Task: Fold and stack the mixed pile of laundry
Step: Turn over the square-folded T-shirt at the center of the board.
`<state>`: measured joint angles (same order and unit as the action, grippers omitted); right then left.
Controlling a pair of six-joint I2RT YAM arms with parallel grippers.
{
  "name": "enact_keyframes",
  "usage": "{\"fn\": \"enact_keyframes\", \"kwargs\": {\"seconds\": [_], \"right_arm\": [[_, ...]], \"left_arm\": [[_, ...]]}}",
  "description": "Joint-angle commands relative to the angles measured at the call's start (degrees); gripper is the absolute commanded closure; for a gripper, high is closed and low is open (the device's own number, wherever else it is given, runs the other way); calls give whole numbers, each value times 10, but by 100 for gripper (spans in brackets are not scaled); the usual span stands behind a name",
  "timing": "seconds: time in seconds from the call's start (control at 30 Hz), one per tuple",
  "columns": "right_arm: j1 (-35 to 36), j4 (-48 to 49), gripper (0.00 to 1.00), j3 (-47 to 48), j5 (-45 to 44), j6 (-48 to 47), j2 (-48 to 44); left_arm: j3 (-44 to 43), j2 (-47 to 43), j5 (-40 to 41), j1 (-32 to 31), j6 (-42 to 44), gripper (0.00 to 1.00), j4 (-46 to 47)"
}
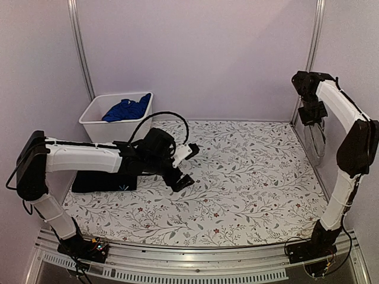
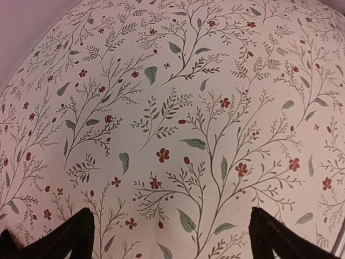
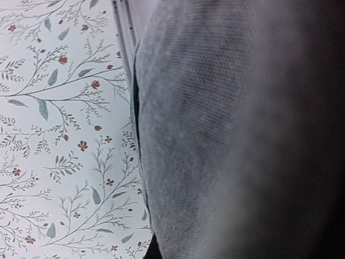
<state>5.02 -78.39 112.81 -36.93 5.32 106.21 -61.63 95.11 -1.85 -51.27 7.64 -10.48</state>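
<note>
My left gripper [image 1: 183, 167] is open and empty, low over the floral tablecloth [image 1: 249, 177] left of centre. In the left wrist view its gripper [image 2: 175, 243] stands wide apart, with dark fingertips [image 2: 73, 237] over bare cloth. A folded black T-shirt [image 1: 103, 180] with a small light mark lies under the left arm. A bright blue garment [image 1: 127, 109] lies in the white bin [image 1: 95, 125]. My right gripper [image 1: 312, 112] is raised at the far right, and a grey garment [image 1: 317, 136] hangs from it. That grey fabric [image 3: 226, 135] covers the right-hand part of the right wrist view and hides the fingers.
The white bin stands at the back left against the wall. Metal frame posts [image 1: 80, 47] rise at both back corners. The table's right edge [image 3: 123, 32] runs beside the hanging grey cloth. A metal rail [image 1: 195, 260] borders the near edge.
</note>
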Motion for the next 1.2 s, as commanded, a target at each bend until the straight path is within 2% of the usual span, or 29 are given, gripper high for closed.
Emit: {"fn": "enact_keyframes", "kwargs": {"seconds": [0.0, 0.37, 0.67, 0.73, 0.87, 1.0, 1.07, 1.1, 1.17], "right_arm": [[74, -7, 99, -4, -16, 19, 88], [231, -7, 98, 64, 75, 16, 241], [359, -7, 96, 153, 214, 38, 358], [373, -7, 90, 202, 268, 51, 377], [392, 38, 70, 276, 419, 84, 385], [393, 167, 52, 248, 613, 104, 333], [387, 237, 41, 223, 667, 98, 291], [378, 274, 36, 200, 702, 97, 269], [344, 355, 33, 106, 750, 116, 195]], "left_arm": [[10, -14, -8, 27, 11, 0, -14], [97, -122, -98, 113, -68, 0, 30], [139, -149, -118, 150, -98, 0, 35], [147, -156, -127, 159, -110, 0, 40], [155, -167, -152, 180, -145, 0, 60], [151, -165, -180, 206, -199, 0, 84], [143, -160, -182, 211, -217, 0, 91], [135, -156, -181, 212, -225, 0, 92], [115, -143, -185, 212, -239, 0, 87]]}}
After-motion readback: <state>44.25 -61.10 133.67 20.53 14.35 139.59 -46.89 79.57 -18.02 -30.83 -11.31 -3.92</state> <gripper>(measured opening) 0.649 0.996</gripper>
